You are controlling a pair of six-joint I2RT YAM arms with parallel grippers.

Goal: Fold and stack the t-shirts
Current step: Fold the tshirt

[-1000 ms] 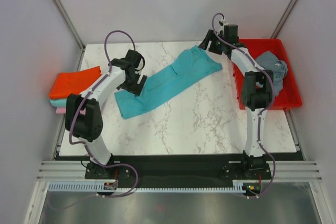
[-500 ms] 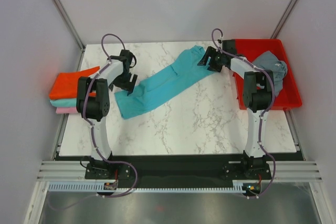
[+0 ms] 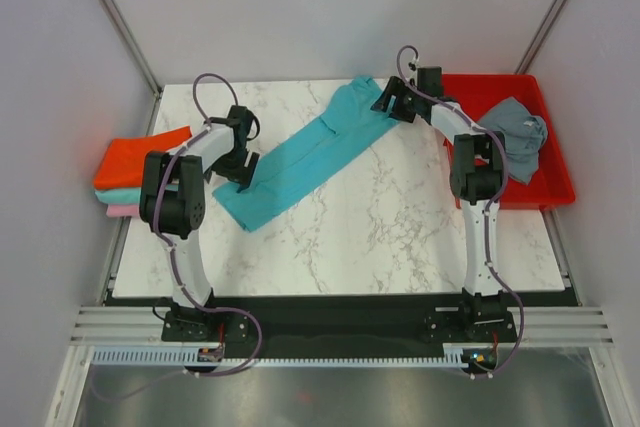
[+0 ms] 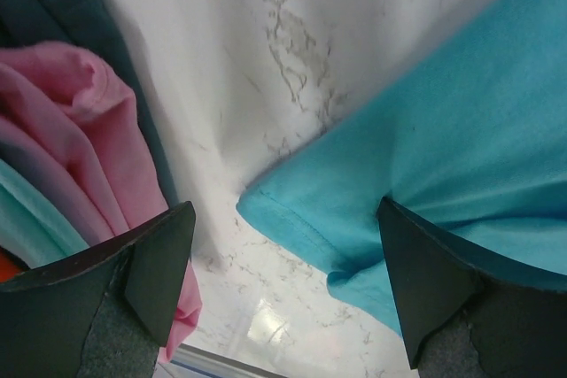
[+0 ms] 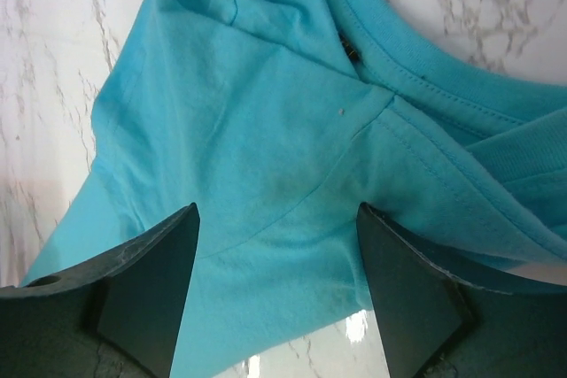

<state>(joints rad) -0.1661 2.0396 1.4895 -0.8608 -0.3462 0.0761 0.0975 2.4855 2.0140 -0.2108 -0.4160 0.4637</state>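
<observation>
Top external view is showing the turquoise t-shirt (image 3: 300,155) lying stretched in a long diagonal band across the marble table (image 3: 400,237), its collar end toward the far edge. The left jaws are standing spread wide over its near-left hem corner, gripping nothing. The right jaws are hanging released above the collar end. The orange-red t-shirt (image 3: 143,155), teal t-shirt (image 3: 120,194) and pink t-shirt (image 3: 120,210) are sitting folded in a stack at the table's left edge. The slate grey t-shirt (image 3: 520,129) is lying crumpled in the red tray (image 3: 555,192).
</observation>
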